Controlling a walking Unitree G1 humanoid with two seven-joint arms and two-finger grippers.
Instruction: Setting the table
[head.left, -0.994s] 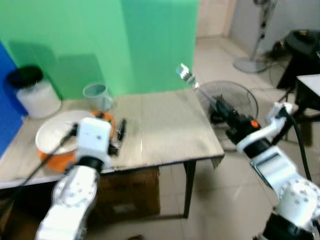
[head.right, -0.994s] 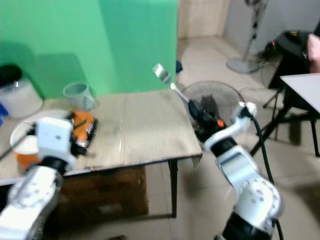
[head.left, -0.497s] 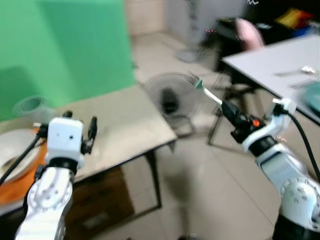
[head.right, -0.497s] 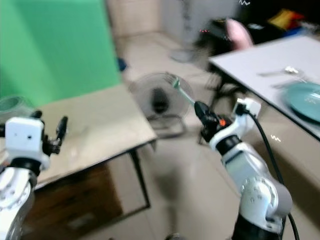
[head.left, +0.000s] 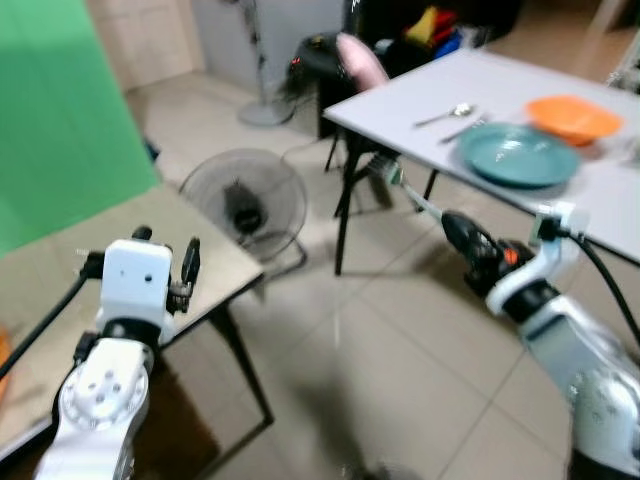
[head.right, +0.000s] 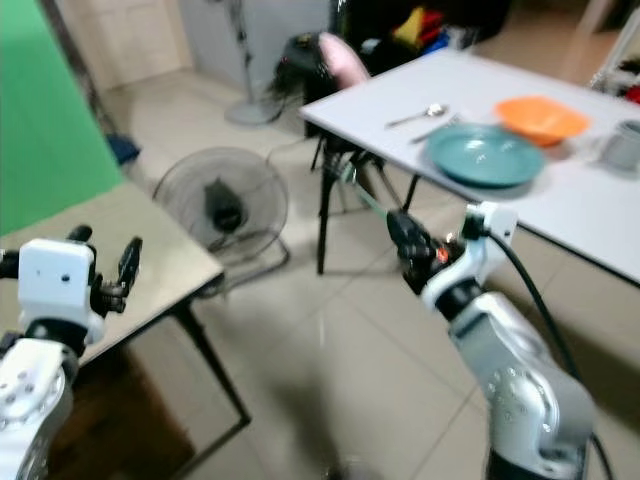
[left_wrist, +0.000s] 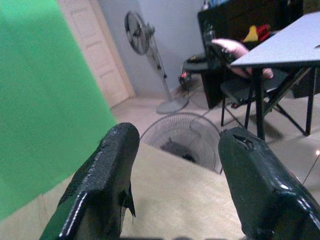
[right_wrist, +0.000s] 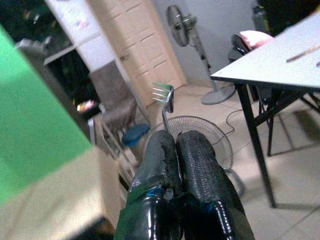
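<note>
Now held in mid-air over the tiled floor (head.left: 400, 330): fork (right_wrist: 164, 100), handle pinched tight between the closed black fingers (right_wrist: 197, 165) of the right gripper (head.left: 462, 238), tines up, pointed toward the white table (head.left: 420, 95). On that table, near its front edge: teal plate (head.left: 518, 154), orange bowl (head.left: 573, 116) behind, spoon (head.left: 446, 113) to the left. Left gripper (left_wrist: 175, 165) spread wide, holding nothing, above the corner of the wooden table (left_wrist: 175, 200). Beyond: floor fan (head.left: 244, 201).
</note>
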